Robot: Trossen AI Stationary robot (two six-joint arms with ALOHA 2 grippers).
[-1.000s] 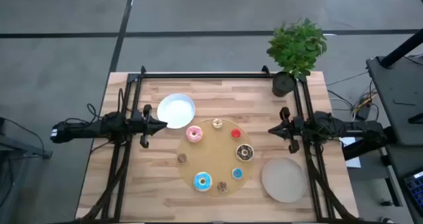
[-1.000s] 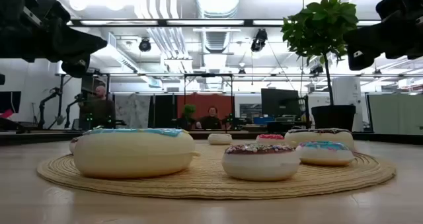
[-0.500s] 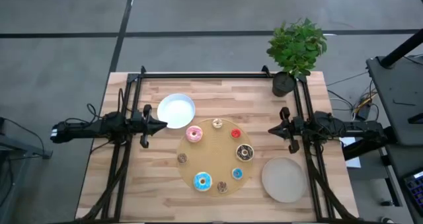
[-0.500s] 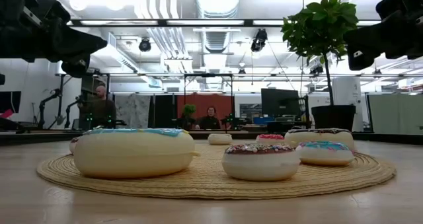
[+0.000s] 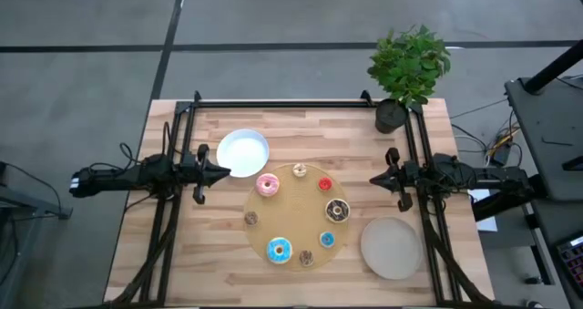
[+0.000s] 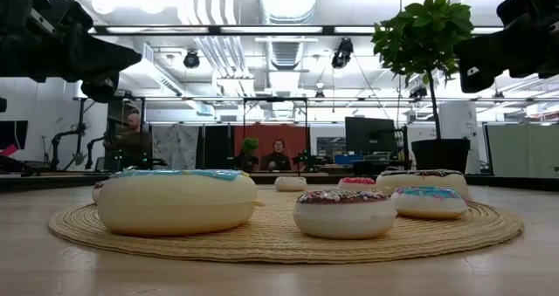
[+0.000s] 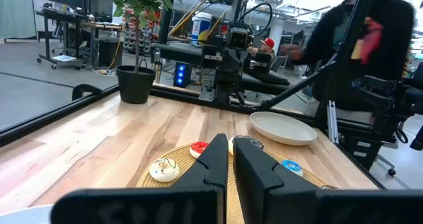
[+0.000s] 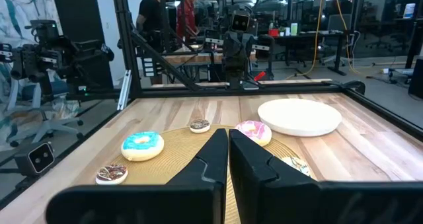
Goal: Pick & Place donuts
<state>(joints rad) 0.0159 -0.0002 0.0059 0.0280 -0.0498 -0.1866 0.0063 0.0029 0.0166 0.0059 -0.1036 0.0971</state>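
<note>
Several donuts lie on a round woven tan board (image 5: 293, 200) at the table's middle: a pink iced one (image 5: 267, 185), a chocolate one (image 5: 337, 211), a large blue one (image 5: 279, 250), a red one (image 5: 325, 184) and smaller tan, blue and brown ones. My left gripper (image 5: 226, 171) hovers shut and level at the board's left, beside the white plate (image 5: 243, 152). My right gripper (image 5: 373, 179) hovers shut and level at the board's right. Both stand above the table and touch nothing. In the wrist views the shut fingers (image 7: 230, 151) (image 8: 228, 145) point across the board.
A beige plate (image 5: 392, 247) lies near the front right. A potted plant (image 5: 408, 67) stands at the far right corner. A black frame (image 5: 291, 102) runs along the table's far edge and both sides. People sit and stand in the room beyond.
</note>
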